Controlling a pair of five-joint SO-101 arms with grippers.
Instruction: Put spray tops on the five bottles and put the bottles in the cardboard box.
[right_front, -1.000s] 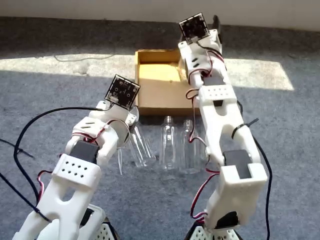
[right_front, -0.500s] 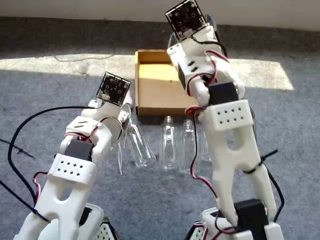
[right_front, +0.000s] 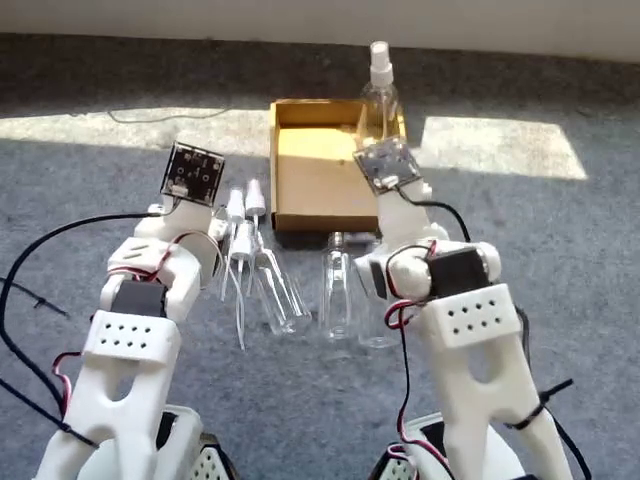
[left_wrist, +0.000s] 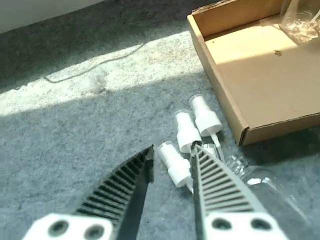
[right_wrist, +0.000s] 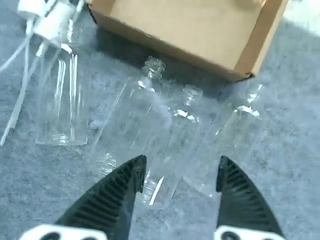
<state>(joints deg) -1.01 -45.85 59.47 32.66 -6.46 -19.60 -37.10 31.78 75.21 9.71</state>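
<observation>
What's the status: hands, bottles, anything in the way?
Left hand open over spray tops. Right hand open above uncapped bottles. One capped bottle in cardboard box. No obstruction.

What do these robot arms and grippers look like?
The left arm and right arm are white plastic shells dotted with small holes, with black motors and red and black cables. The left gripper and right gripper are black, ridged and pointed.

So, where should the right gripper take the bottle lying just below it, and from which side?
Probably across its body, near the middle, coming straight down. The bottle lies flat, neck toward the cardboard box, and the right gripper hangs open above it. Other bottles lie close beside, so stay centred.
</observation>
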